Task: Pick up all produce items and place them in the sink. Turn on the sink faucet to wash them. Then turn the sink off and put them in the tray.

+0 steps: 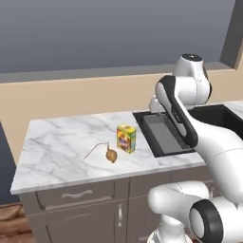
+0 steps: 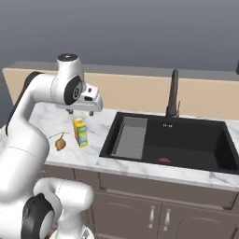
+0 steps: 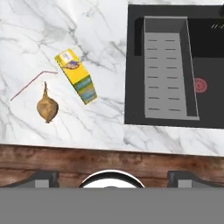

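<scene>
Gripper [image 2: 80, 112], held high above the counter [image 1: 57, 142] with fingers spread wide, nothing grasped. Onion [image 3: 47, 108] lies on the marble beside the yellow carton [image 3: 76, 81], well apart from the sink [image 3: 205, 65]. No step judged done: pickup, washing at the faucet [image 2: 173, 93], traying all remain.

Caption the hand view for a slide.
Onion and carton on marble counter, beside black sink.

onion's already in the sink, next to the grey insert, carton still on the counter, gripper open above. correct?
Not quite. The onion is not in the sink; it lies on the marble counter beside the yellow carton, as the hand view shows. The rest holds: the grey insert sits in the sink, and the gripper hangs open above the counter.
</scene>
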Motion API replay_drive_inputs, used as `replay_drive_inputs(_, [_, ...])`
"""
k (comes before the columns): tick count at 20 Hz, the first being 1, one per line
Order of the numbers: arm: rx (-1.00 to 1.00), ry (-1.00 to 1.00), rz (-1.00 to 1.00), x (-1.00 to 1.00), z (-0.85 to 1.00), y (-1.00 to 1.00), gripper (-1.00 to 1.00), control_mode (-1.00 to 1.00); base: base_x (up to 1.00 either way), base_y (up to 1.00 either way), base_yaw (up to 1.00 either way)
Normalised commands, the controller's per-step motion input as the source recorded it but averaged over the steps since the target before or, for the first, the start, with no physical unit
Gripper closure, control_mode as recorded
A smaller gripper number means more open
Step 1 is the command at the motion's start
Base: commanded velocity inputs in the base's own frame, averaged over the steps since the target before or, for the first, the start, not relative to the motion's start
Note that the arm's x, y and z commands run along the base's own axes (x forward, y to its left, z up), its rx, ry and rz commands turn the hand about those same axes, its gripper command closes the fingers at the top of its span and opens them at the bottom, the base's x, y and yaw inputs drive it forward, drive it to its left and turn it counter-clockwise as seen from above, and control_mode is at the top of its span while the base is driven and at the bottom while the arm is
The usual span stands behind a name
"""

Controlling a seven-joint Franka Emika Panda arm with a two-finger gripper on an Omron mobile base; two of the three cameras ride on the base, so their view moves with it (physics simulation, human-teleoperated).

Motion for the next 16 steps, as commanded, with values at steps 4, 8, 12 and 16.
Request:
replay_drive_inputs(4, [0.00, 0.00, 0.00, 0.00, 0.00, 0.00, -1.00, 1.00, 0.32, 0.73, -0.06])
replay_drive_inputs(8, [0.00, 0.00, 0.00, 0.00, 0.00, 0.00, -1.00, 1.00, 0.52, 0.54, -0.07])
replay_drive_inputs(12, [0.00, 0.00, 0.00, 0.00, 0.00, 0.00, -1.00, 1.00, 0.54, 0.43, -0.05])
replay_drive_inputs(16, [0.00, 0.00, 0.00, 0.00, -0.02, 0.00, -1.00, -1.00, 0.15, 0.06, 0.00])
